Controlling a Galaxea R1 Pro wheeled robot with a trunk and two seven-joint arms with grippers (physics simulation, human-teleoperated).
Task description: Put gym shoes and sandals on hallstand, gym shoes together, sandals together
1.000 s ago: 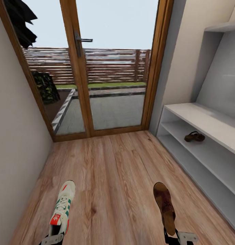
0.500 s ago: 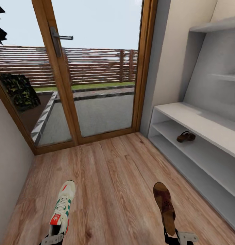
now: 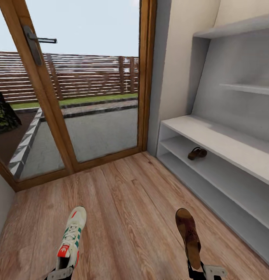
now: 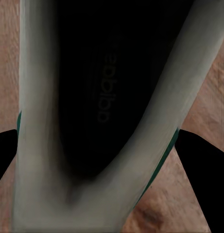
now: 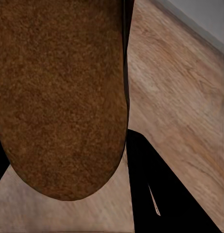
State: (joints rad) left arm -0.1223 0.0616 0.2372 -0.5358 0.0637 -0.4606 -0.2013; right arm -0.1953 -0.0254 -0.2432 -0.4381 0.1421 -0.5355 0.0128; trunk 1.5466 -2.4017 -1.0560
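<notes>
Camera panned right; left gripper (image 3: 60, 272) clamps sneaker (image 3: 72, 237), right gripper (image 3: 202, 270) sandal (image 3: 188, 237).

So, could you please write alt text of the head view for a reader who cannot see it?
The left gripper holds a white gym shoe and the right gripper a brown sandal, both above the wooden corridor floor. To the right stands the grey hallstand, with a second sandal on its middle tier; a glass door is ahead.

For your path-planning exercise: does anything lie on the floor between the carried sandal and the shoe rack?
Nothing visible does. Bare floor lies between the sandal in the right claw and the rack.
</notes>
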